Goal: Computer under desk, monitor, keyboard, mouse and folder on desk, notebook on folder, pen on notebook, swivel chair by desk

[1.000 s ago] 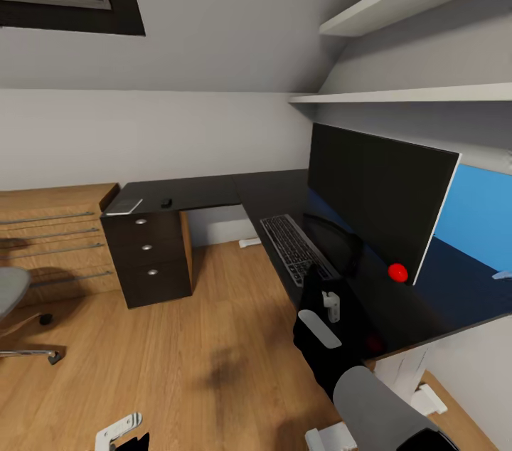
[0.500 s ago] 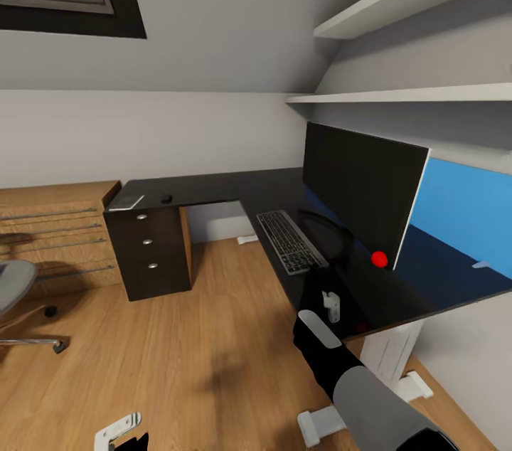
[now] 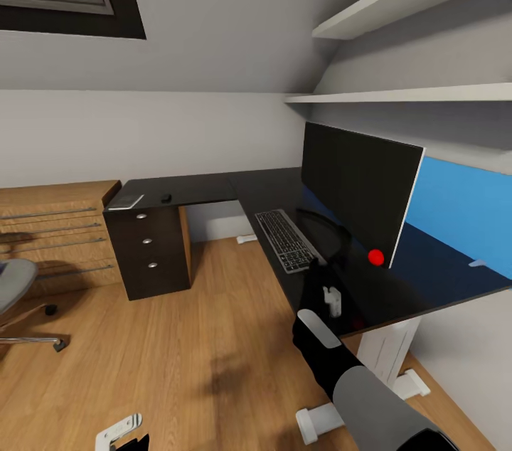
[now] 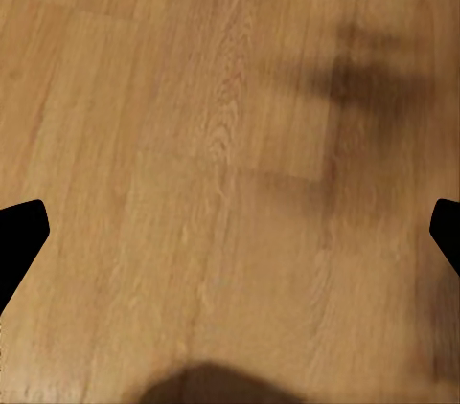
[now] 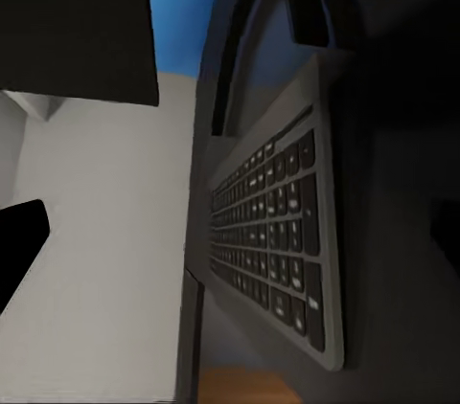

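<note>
The keyboard lies along the desk front edge before the monitor — the right gripper, jaws wide, hovers near its end, likely just let go.

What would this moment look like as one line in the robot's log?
right arm: raised near desk edge | keyboard: on desk, before monitor | mouse: far wing | swivel chair: away from desk

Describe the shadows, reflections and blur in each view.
Head view: sharp; the glossy desk mirrors the blue panel. Left wrist view: soft dark shadows across the wood floor. Right wrist view: dim, the keyboard slightly blurred.
</note>
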